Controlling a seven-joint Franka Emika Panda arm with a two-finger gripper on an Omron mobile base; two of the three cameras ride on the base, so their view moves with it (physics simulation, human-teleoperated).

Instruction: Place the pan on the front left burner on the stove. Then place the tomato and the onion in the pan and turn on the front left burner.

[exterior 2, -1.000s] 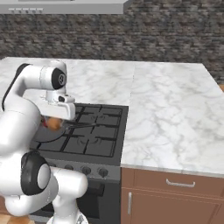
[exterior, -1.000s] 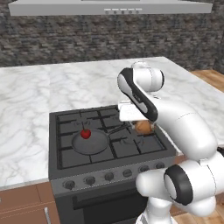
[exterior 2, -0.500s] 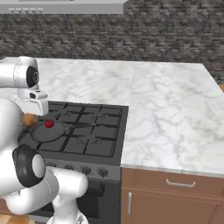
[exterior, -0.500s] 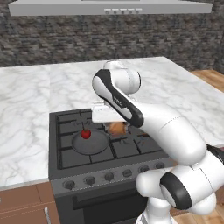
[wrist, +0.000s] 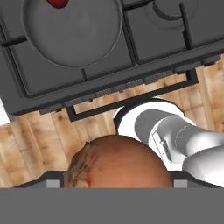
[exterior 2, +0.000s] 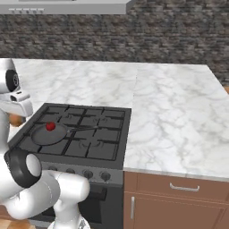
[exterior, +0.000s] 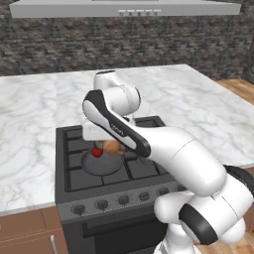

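Onion (wrist: 118, 162) sits gripped in the hand (exterior: 111, 146) short of the pan (exterior 2: 49, 133), whose handle points right.

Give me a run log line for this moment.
pan: on front left burner | tomato: in pan | onion: held in pincer | burner knob: untouched

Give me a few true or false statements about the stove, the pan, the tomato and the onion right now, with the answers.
1. The pan sits on the front left burner of the stove. True.
2. The tomato lies on the marble counter. False: it is in the pan.
3. The onion is already in the pan. False: it is held in the hand, in front of the stove.
4. The pan's handle points toward the right side of the stove. True.
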